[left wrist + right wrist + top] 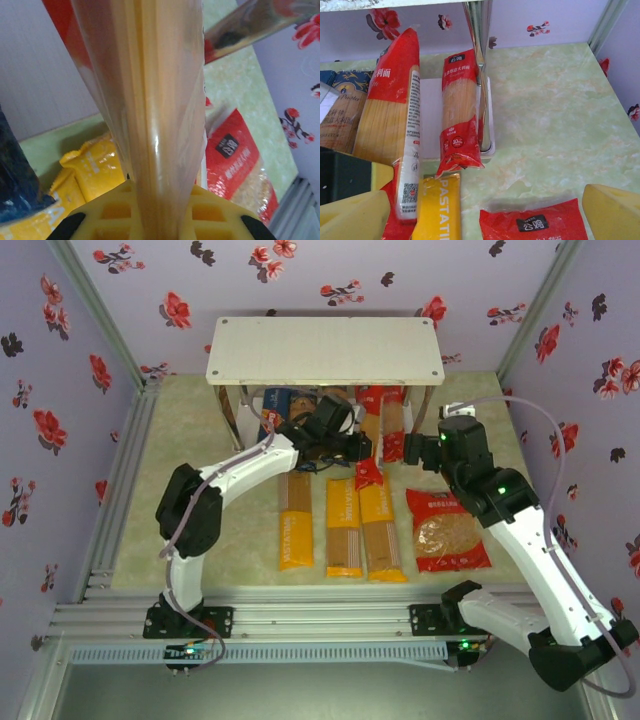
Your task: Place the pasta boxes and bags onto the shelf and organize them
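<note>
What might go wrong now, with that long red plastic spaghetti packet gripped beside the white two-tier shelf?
The left gripper clamps the long red plastic packet with most of its length beyond the grip, so it could sag or slip. Sliding in, it might shove the other red packet, which already overhangs the lower white board. The open right gripper sits close, so the two could bump.

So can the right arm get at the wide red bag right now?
Probably yes: the right gripper is open, and the wide red bag lies flat below it, nothing on top.
</note>
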### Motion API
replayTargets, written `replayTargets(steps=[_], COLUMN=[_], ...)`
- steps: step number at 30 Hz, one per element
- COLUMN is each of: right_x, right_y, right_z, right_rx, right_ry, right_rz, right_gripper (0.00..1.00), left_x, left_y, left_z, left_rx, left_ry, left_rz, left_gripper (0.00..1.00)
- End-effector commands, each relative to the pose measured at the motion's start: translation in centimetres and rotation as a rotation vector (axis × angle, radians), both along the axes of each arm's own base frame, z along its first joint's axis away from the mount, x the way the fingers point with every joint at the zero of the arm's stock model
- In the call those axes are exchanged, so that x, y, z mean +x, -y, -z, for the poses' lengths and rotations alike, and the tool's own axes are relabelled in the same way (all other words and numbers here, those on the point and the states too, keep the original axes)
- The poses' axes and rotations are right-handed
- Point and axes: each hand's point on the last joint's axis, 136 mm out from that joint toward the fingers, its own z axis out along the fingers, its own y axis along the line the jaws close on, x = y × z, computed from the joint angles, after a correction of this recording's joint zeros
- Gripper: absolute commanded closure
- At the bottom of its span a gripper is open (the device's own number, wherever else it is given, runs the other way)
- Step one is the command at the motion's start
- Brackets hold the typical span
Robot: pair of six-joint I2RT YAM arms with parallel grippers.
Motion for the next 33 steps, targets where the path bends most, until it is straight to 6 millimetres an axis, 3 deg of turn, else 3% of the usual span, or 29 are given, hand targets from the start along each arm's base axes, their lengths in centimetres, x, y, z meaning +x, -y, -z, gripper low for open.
replayTargets(steps=[1, 11, 20, 33], right_x=[-0.2, -0.4, -0.1, -0.7], right_y=[0.2, 0.3, -0.1, -0.4], right_z=[-1.1, -1.7, -1.0, 0.0], right_rx=[0.007, 0.021, 0.03, 0.057], right_ry=[0.019, 0.039, 0.028, 0.015], right_rz=[-0.007, -0.007, -0.015, -0.035], right_gripper=[0.01, 0.01, 0.01, 0.01], left_x=[3.3, 5.5, 6.8, 8.6], left_y=[1.1, 1.4, 2.2, 2.3], left_z=[-4.8, -4.2, -4.5, -3.4], left_rx=[-0.078, -0.068, -0.072, -0.048], left_ry=[0.197, 0.281, 0.316, 0.367], left_rz=[-0.025, -0.086, -0.101, -0.153], left_gripper=[1.0, 1.0, 1.0, 1.0])
